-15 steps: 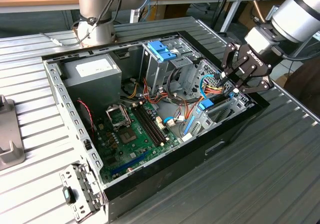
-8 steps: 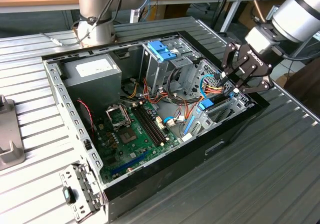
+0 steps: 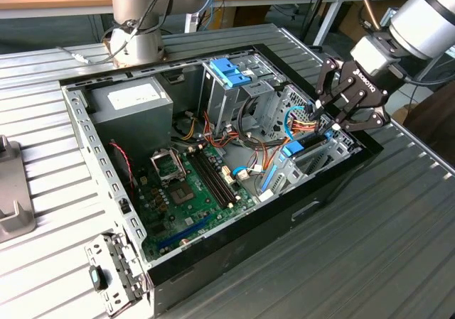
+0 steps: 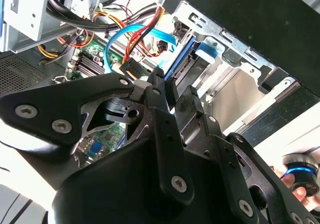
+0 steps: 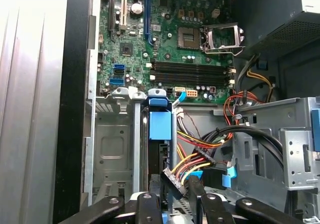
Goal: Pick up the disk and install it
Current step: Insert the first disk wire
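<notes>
Gripper (image 3: 340,111) hangs over the computer case's (image 3: 234,251) drive-bay corner, fingers part open, above the disk (image 5: 160,125) standing on edge in its bay slot, apparently seated so its connector end faces the cables (image 5: 192,159).

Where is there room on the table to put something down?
Bare table runs along the exterior view's right of the computer case, and more lies behind it by the arm's base. Inside the case it is crowded: cables, drive cage, gripper.
</notes>
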Tool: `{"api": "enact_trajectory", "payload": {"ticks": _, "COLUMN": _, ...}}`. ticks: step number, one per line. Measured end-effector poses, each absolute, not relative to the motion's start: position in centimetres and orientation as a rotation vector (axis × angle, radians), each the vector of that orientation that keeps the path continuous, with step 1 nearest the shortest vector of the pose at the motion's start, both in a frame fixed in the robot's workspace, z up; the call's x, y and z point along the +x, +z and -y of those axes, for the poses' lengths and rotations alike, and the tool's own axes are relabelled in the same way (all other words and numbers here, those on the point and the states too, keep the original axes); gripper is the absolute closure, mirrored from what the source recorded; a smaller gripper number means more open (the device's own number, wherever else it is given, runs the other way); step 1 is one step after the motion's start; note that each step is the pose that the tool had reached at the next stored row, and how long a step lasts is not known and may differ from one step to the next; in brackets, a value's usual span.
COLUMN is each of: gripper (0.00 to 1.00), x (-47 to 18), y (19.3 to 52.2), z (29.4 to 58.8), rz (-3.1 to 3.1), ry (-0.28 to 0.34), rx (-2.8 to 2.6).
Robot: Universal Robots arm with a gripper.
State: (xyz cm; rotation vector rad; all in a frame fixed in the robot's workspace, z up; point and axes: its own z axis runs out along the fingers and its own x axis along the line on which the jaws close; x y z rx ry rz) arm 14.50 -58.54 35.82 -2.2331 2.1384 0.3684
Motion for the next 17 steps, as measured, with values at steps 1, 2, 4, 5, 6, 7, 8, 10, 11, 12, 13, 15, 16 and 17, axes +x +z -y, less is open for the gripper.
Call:
{"api": "enact_trajectory", "payload": {"ticks": 1, "gripper": 0.64, "x": 14.50, "y": 35.90, "z": 58.56, "rz": -2.137, "ry": 0.371, "rx": -2.232}}
{"api": "enact_trajectory", "payload": {"ticks": 2, "gripper": 0.64, "x": 14.50, "y": 35.96, "z": 58.57, "rz": -2.135, "ry": 0.373, "rx": -2.230}}
{"api": "enact_trajectory", "payload": {"ticks": 4, "gripper": 0.64, "x": 14.50, "y": 36.01, "z": 58.59, "rz": -2.133, "ry": 0.377, "rx": -2.229}}
{"api": "enact_trajectory", "payload": {"ticks": 5, "gripper": 0.64, "x": 14.50, "y": 36.00, "z": 58.61, "rz": -2.131, "ry": 0.379, "rx": -2.228}}
{"api": "enact_trajectory", "payload": {"ticks": 6, "gripper": 0.64, "x": 14.50, "y": 36.01, "z": 58.62, "rz": -2.131, "ry": 0.380, "rx": -2.227}}
{"api": "enact_trajectory", "payload": {"ticks": 7, "gripper": 0.64, "x": 14.50, "y": 36.01, "z": 58.63, "rz": -2.130, "ry": 0.380, "rx": -2.227}}
{"api": "enact_trajectory", "payload": {"ticks": 8, "gripper": 0.64, "x": 14.50, "y": 36.00, "z": 58.66, "rz": -2.130, "ry": 0.380, "rx": -2.227}}
{"api": "enact_trajectory", "payload": {"ticks": 10, "gripper": 0.64, "x": 14.50, "y": 36.01, "z": 58.67, "rz": -2.130, "ry": 0.380, "rx": -2.227}}
{"api": "enact_trajectory", "payload": {"ticks": 11, "gripper": 0.64, "x": 14.50, "y": 36.00, "z": 58.67, "rz": -2.130, "ry": 0.380, "rx": -2.227}}
{"api": "enact_trajectory", "payload": {"ticks": 12, "gripper": 0.64, "x": 14.50, "y": 36.01, "z": 58.68, "rz": -2.130, "ry": 0.380, "rx": -2.227}}
{"api": "enact_trajectory", "payload": {"ticks": 13, "gripper": 0.65, "x": 14.50, "y": 36.01, "z": 58.68, "rz": -2.130, "ry": 0.380, "rx": -2.227}}
{"api": "enact_trajectory", "payload": {"ticks": 15, "gripper": 0.79, "x": 14.50, "y": 36.00, "z": 58.69, "rz": -2.130, "ry": 0.380, "rx": -2.227}}
{"api": "enact_trajectory", "payload": {"ticks": 16, "gripper": 0.82, "x": 14.50, "y": 36.00, "z": 58.69, "rz": -2.130, "ry": 0.380, "rx": -2.227}}
{"api": "enact_trajectory", "payload": {"ticks": 17, "gripper": 0.82, "x": 14.50, "y": 36.01, "z": 58.69, "rz": -2.130, "ry": 0.380, "rx": -2.227}}
